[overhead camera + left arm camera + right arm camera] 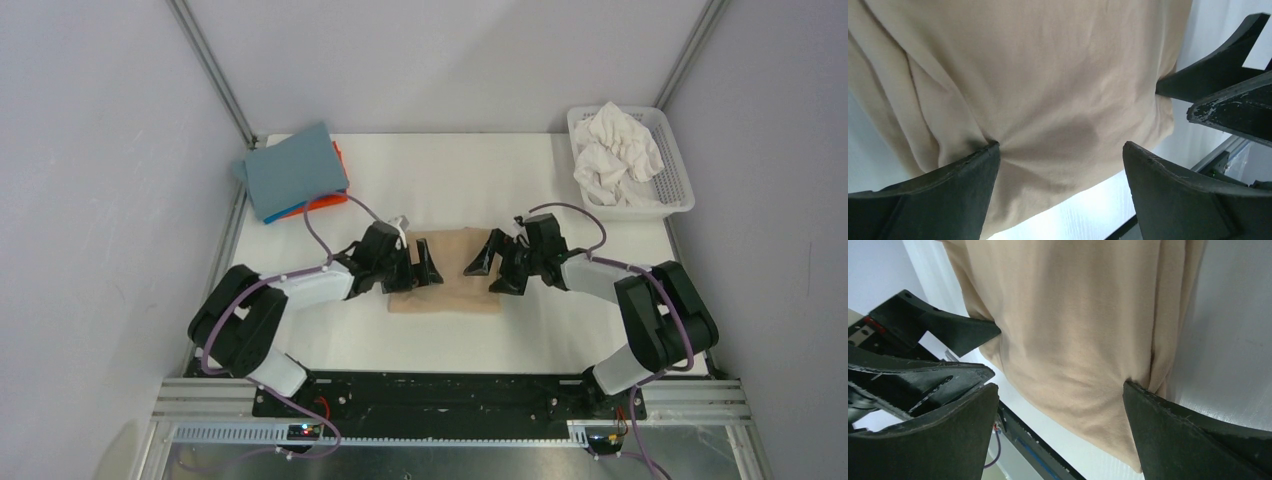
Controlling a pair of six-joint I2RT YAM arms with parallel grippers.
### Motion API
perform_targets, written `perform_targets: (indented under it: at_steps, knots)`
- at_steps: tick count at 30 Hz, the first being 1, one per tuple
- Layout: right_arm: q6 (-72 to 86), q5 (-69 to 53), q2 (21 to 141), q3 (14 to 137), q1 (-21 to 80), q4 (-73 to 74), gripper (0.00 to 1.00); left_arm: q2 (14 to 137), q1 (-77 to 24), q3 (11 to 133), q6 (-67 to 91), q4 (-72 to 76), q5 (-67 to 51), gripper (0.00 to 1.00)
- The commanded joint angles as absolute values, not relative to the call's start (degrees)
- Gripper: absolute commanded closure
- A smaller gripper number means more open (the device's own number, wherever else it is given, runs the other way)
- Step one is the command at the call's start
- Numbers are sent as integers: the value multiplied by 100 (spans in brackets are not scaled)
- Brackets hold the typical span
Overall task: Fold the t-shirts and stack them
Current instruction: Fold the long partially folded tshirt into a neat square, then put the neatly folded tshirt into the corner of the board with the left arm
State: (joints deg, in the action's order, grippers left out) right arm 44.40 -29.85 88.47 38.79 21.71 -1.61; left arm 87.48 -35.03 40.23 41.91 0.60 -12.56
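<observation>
Top external view: open grippers flanking the tan shirt

Seen from above, the tan t-shirt [445, 272] lies flat as a part-folded rectangle at the middle of the table [450, 180]; the left gripper [415, 265] and right gripper [493, 265] face each other across it, jaws spread wide, nothing clamped. The left wrist view shows one fingertip [983, 155] pressing a crease into the cloth; whether the other touches, I cannot tell; the left gripper probably prepares a pinch for the next fold. A folded stack [293, 170], grey-blue over bright blue and orange, sits at the far left corner, the likely destination; white t-shirts [615, 150] lie crumpled in the basket [680, 195] at the far right, not yet folded.
</observation>
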Motion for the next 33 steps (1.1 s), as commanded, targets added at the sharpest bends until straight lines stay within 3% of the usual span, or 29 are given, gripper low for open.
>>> perform_targets:
  at_steps: [1,7,12,16,26,33]
  knots:
    - [4486,-2796,9009,3457,1997,-511,0,8561,-3515,3283,4373,277,-839,0]
    - [4439,-3053,8536,3422,1894,-656,1,7692,-3516,3275,4145,181,-745,0]
    - [4287,-2742,7003,3467,1715,48,1,6775,-3490,3676,3621,-908,687,0]
    - [3977,-1982,5871,3440,1346,1180,1,6533,-3201,3604,3494,-1022,1074,0]
    - [3538,-1245,4088,3430,-152,2923,1,8320,-2839,4533,3264,-1206,732,0]
    - [3332,-1174,4072,3389,-285,3021,1,9240,-2883,4931,3349,-1211,292,0]
